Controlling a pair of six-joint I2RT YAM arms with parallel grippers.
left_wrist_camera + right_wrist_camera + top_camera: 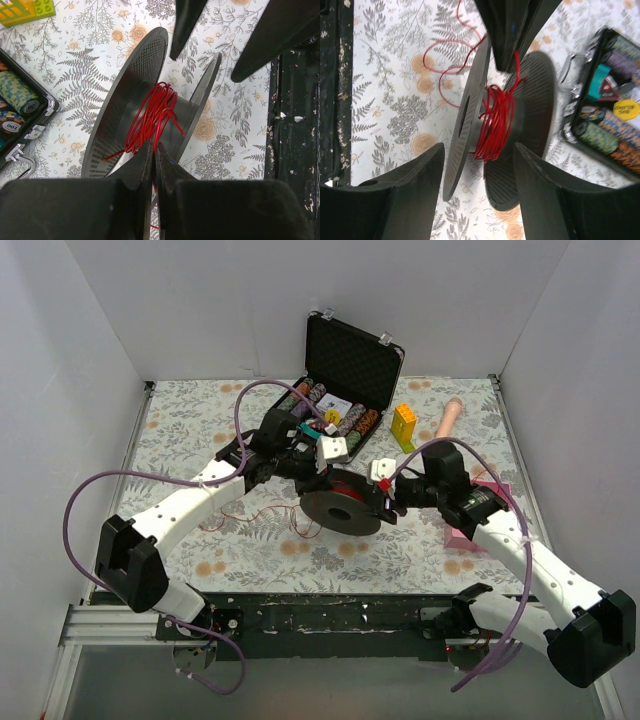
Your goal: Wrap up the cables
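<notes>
A black spool (340, 508) stands on edge at the table's middle, with the thin red wire (152, 115) wound loosely round its hub. My left gripper (153, 147) is shut on a strand of the wire just above the hub. It also shows in the top view (322, 476). My right gripper (479, 150) is open, with one finger on each side of the spool's near flange (535, 95); in the top view it (385, 502) is at the spool's right. The rest of the wire lies in loose loops on the cloth (262, 512) left of the spool.
An open black case of poker chips (340, 415) stands just behind the spool. A yellow block (403, 425) and a beige peg (451, 418) lie at the back right. A pink pad (470, 530) lies under my right arm. White walls enclose three sides.
</notes>
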